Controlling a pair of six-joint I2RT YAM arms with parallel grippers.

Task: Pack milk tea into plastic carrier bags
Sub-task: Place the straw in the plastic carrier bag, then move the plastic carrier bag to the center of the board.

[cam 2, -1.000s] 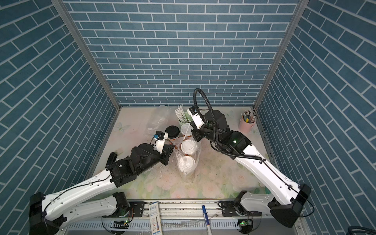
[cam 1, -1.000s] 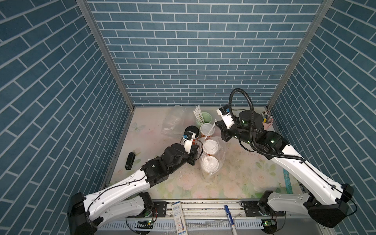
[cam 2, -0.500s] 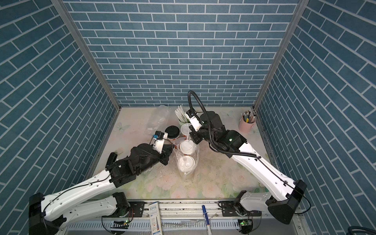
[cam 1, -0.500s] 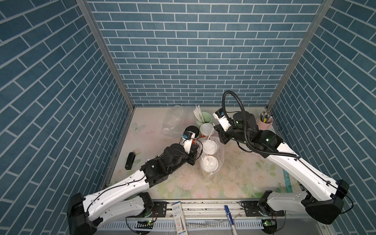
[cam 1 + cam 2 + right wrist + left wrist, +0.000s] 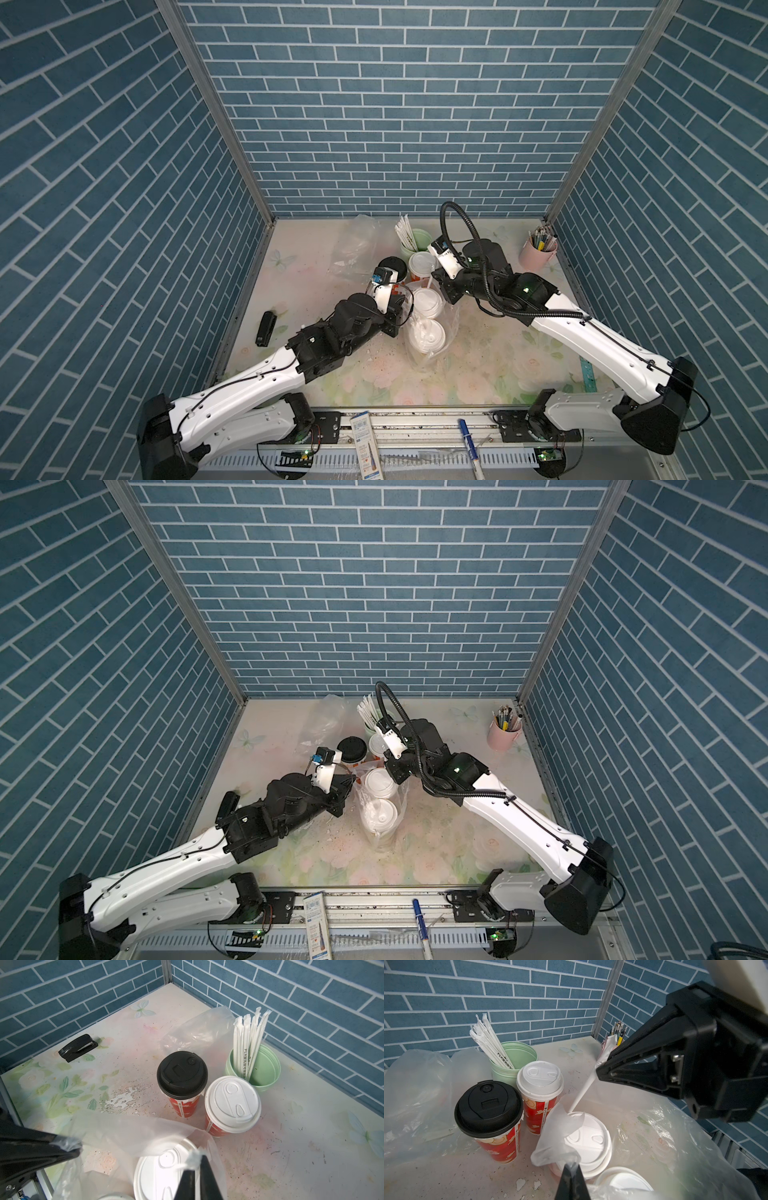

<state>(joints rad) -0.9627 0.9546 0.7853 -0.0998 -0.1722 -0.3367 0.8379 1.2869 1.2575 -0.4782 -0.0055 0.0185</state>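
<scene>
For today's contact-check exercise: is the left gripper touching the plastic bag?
Touching. The left wrist view shows the left gripper with its jaws pinched shut on a bunched strip of the plastic bag.

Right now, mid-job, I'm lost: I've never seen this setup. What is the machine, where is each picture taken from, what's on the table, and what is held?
It is a robot with two white arms, each ending in a two-fingered hand. The two wide pictures look down from overhead, side by side. The two close-ups come from a camera on each wrist. On the floral table, a black-lidded red cup and a white-lidded red cup stand outside any bag, beside a green cup of straws. Also there: a pink pen cup, a black stapler and a spare clear bag. Two white-lidded cups sit in the plastic carrier bag. The left hand and the right hand each pinch one of its handles, holding its mouth apart.
</scene>
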